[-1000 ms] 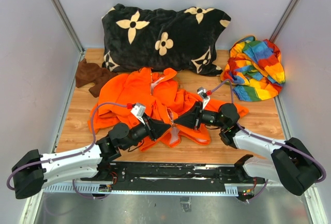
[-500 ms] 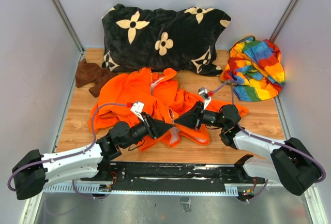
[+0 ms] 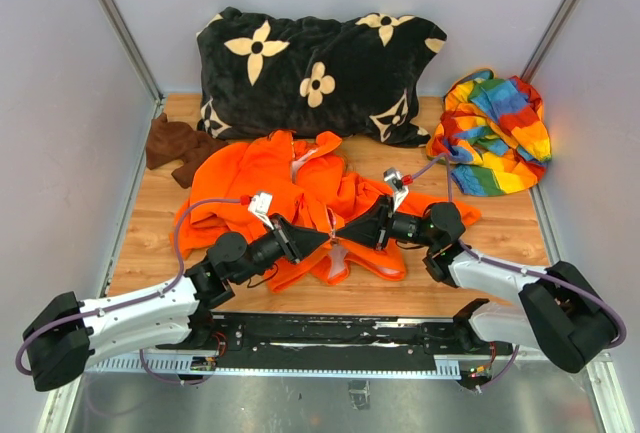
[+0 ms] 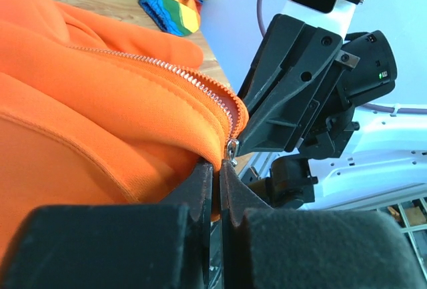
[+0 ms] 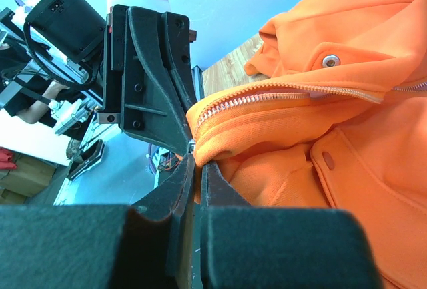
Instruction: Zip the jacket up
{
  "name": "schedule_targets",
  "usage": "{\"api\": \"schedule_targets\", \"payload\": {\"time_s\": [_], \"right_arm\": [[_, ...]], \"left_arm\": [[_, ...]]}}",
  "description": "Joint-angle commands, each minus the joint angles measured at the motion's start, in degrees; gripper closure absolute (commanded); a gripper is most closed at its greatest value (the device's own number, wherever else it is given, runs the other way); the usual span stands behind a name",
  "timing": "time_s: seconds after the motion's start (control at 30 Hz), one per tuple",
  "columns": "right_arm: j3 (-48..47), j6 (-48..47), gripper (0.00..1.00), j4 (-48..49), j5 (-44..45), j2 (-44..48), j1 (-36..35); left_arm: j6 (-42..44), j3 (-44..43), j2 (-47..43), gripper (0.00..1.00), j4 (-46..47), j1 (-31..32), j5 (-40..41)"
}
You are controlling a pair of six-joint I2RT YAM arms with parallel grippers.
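Left hand (image 3: 322,242) and right hand (image 3: 345,236) meet tip to tip in the lower middle of the top view. Each hand is pressed together, pinching a fold of the orange jacket (image 3: 262,175) right by the end of its zipper (image 4: 163,67).

The jacket lies bunched up on the wooden counter (image 3: 505,233), in the middle of the frame. It sits below the black flower pillow (image 3: 310,68). The rainbow cloth (image 3: 497,133) is at the upper right and the small brown cloth (image 3: 170,143) at the upper left.

In the left wrist view, the little metal slider (image 4: 231,147) sits just above the left fingertips. I cannot tell if the fingers hold the slider itself or only the fleece beside it.

A few things could go wrong, I think:

- The hands are so close that they could bump if one moves the wrong way.
- The fleece is soft and thick, so it could slip out of a pinch.
- The zipper bends over a fold. A slider pulled along a bent track could get stuck or bite the fleece.
- If only one hand pulls, the whole jacket could slide along the counter and the zipper would not close.
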State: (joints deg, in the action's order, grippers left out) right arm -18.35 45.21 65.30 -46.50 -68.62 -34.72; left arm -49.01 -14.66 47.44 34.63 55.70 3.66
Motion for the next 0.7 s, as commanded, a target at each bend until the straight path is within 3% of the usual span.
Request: {"api": "schedule_targets", "payload": {"time_s": [0.0, 0.33, 0.5, 0.67], "right_arm": [[-0.24, 0.88, 0.99, 4.23, 0.31, 0.34, 0.64], [-2.73, -4.11, 0.99, -3.22, 3.69, 0.98, 0.71], [-2.95, -9.72, 0.83, -13.00, 4.73, 3.91, 0.72], [-4.31, -20.10, 0.62, -31.43, 8.87, 12.76, 0.65]], "left_arm": [[-0.81, 0.34, 0.04, 1.00, 1.68, -0.32, -1.60], [-5.25, 0.78, 2.07, 1.00, -3.61, -0.35, -1.78], [-8.68, -0.31, 4.12, 1.00, -4.52, -0.43, -0.26], [-13.16, -0.29, 8.55, 1.00, -1.29, -0.44, -1.99]]}}
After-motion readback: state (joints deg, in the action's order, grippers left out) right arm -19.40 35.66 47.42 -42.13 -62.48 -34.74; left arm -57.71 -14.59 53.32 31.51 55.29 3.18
